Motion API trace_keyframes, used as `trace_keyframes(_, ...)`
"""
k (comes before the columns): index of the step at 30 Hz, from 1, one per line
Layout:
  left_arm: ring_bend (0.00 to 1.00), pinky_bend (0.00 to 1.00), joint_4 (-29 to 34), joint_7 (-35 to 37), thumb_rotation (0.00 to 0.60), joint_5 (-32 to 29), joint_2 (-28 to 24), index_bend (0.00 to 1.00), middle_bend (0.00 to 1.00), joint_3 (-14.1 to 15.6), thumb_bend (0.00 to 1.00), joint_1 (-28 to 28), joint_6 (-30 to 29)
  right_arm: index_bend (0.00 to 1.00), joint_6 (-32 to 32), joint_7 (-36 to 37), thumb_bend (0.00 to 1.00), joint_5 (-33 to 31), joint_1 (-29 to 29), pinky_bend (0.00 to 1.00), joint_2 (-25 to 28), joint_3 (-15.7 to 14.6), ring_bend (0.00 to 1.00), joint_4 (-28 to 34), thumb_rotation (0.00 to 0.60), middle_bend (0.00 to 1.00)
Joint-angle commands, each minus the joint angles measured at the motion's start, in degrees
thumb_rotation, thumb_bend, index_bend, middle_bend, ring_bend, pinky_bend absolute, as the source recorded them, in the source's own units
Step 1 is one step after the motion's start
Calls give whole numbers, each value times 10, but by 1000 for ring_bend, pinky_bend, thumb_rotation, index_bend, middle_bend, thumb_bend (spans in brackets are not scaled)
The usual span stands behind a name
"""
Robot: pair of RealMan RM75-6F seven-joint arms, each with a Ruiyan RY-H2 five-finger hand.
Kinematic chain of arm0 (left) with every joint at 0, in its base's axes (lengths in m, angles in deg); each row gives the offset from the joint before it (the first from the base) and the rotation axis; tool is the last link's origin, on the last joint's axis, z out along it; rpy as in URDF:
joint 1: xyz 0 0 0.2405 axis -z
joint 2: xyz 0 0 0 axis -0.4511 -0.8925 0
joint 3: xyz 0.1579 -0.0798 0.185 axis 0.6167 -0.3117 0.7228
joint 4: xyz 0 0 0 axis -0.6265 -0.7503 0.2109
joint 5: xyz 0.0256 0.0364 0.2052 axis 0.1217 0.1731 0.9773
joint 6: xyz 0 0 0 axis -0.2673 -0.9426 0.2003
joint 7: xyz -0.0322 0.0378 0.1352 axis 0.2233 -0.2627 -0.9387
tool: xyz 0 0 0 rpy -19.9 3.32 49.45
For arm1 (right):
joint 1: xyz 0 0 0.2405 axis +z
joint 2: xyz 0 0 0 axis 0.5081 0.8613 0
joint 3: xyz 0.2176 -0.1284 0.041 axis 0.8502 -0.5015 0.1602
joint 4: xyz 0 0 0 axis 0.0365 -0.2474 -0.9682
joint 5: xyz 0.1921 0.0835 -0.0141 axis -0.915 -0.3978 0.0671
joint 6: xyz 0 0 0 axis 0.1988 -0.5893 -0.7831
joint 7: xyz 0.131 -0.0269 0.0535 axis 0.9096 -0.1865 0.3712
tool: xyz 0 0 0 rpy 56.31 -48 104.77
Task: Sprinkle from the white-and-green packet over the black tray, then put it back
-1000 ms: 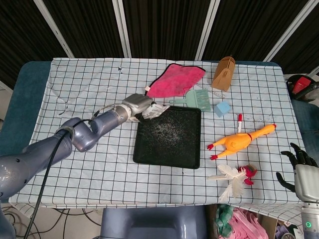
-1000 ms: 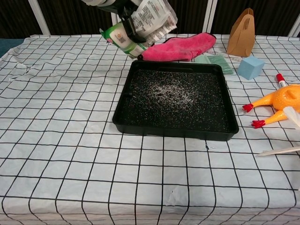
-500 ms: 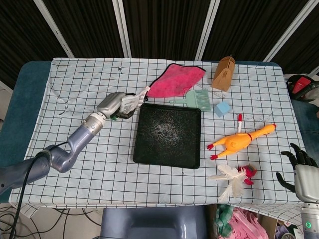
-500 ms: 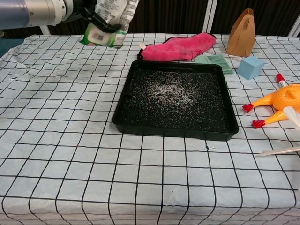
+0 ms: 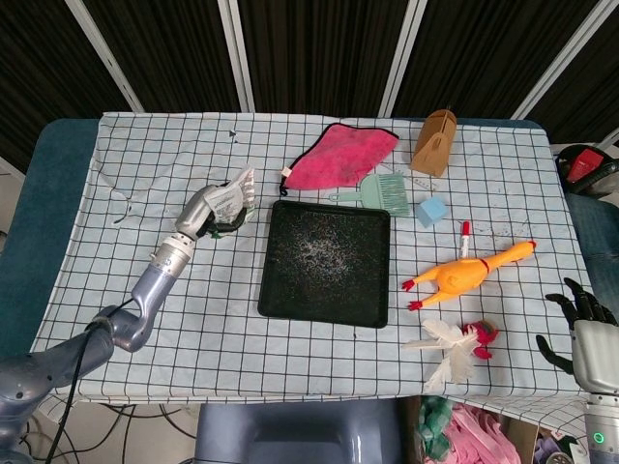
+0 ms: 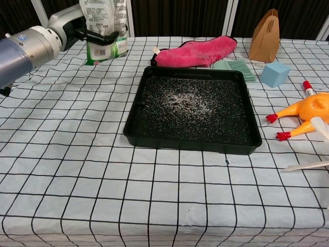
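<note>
Packet (image 6: 105,28) upright at the upper left of the chest view, gripped in the left hand (image 6: 77,28) with fingers wrapped round its middle — its green base looks to be still well above the checked cloth (image 6: 77,154), left of the black tray (image 6: 193,110). White grains speckle the tray floor, so the sprinkling looks done and the step in hand is putting the packet back. To do it well, lower it squarely until the base sits flat, keep the top pointing up so nothing spills, and loosen the fingers only once it stands steady. Clear of the tray and the pink cloth (image 6: 198,51) is best. The right hand (image 5: 580,314), lower right of the head view, holds nothing, fingers loosely apart.
</note>
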Motion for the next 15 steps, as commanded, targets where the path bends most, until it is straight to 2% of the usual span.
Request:
trace_keyframes(1,357,511,-52,12,600,24,41,401,447,-1,625,-12,-16,280,0,2,214,-1,0,254,0,0,142,0,600,82)
trace_keyframes(7,356,509,-113,40,600,46,87,399,443,-1,625,-16,-19,280,0,4,214,-1,0,254,1,1,142,0,600,82)
trace_keyframes(15,356,509,-188,67,600,59,134,399,435,-1,624,-15,16,280,0,4,214,-2,-1,254,1,2,142,0,600,82)
